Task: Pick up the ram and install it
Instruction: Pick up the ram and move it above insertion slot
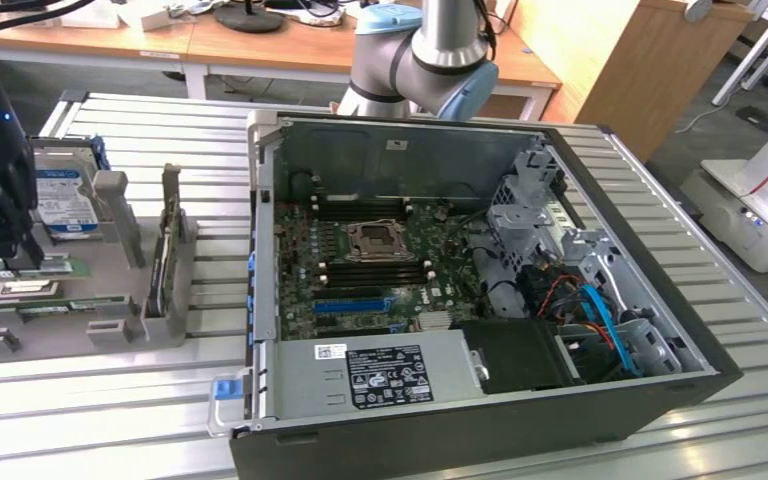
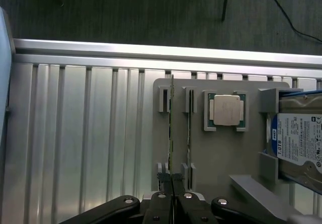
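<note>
Two dark fingers (image 2: 164, 188) of the tool (image 2: 172, 178) are clenched on the thin edge of the ram (image 2: 171, 123). It hangs upright above the gray holder (image 2: 221, 153), at the exterior view's far left on the slatted desk (image 2: 90, 133), near the processor (image 2: 226, 109) and hard drive (image 2: 297, 143).

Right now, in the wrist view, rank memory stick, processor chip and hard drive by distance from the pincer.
1. memory stick, on edge above its tray slot, at the pincer.
2. processor chip, in the tray's square pocket.
3. hard drive, beyond the chip, at the tray's edge.
</note>
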